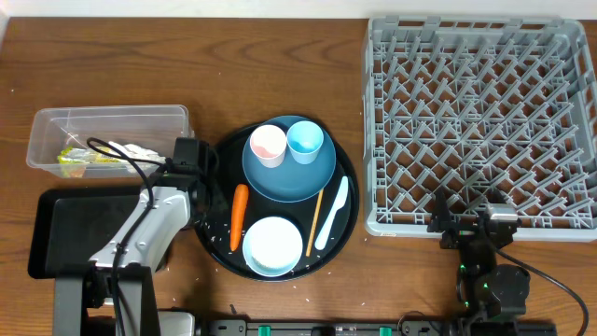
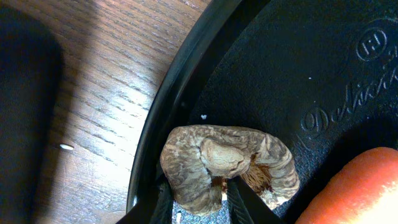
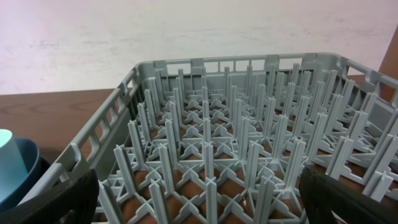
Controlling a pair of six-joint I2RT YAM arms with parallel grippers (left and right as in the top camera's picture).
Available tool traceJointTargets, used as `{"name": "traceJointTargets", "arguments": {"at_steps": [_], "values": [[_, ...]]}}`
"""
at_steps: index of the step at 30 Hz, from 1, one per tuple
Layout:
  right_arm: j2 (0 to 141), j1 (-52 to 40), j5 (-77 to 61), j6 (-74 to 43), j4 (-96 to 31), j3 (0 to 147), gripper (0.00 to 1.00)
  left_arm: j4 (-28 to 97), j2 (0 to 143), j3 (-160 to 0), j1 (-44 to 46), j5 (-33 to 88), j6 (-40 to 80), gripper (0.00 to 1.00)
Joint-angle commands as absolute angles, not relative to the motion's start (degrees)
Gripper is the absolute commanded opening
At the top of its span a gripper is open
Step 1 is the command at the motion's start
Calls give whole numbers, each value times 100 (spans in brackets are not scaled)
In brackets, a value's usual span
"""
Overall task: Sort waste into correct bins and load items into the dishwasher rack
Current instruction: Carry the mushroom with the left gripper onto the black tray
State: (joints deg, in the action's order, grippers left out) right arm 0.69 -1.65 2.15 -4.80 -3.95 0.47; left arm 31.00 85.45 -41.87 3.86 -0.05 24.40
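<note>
Left end effector (image 2: 199, 204) has its two fingers (image 2: 163, 208) drawn narrow onto the lower part of the lump (image 2: 217, 158), pinching it from both sides. The lump, brown and wrinkled, lies inside the round tray (image 2: 163, 112), right against its left rim. The carrot (image 2: 354, 186) is just beside it on the right. One rice grain (image 2: 203, 116) sits on the tray above the lump, and another lies outside on the worktop (image 2: 106, 74). From overhead the lump cannot be made out beside the left arm.

Right end effector (image 3: 205, 208) is spread wide, with nothing between its fingers. It hovers at the near edge of the rack (image 3: 211, 149), facing the pegs. The rack stands at the right of the worktop.

On the round tray, the plate (image 1: 298, 182) carries the pink cup (image 1: 268, 145) and the blue cup (image 1: 305, 140), upright and side by side. The bowl (image 1: 273, 246) sits nearer the arms than the plate. The carrot lies lengthwise to the bowl's left. The chopstick (image 1: 315, 219) and knife (image 1: 333, 217) lie side by side to its right.

The tub (image 1: 42, 140) stands at the left of the worktop, with the wrapper (image 1: 75, 159) and tissue (image 1: 131, 151) inside. The flat tray (image 1: 75, 224) lies in front of it, partly under the left arm.
</note>
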Motion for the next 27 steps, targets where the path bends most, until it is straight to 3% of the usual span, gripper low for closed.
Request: {"name": "traceJointTargets", "arguments": {"at_steps": [1, 17, 27], "values": [[32, -141, 255, -508, -403, 30, 99, 3120, 8552, -4158, 362, -108, 2471, 26], [32, -141, 255, -508, -403, 30, 99, 4167, 6657, -4477, 311, -279, 2569, 19], [32, -141, 255, -508, -403, 30, 99, 4477, 6064, -4477, -1114, -972, 2821, 19]]}}
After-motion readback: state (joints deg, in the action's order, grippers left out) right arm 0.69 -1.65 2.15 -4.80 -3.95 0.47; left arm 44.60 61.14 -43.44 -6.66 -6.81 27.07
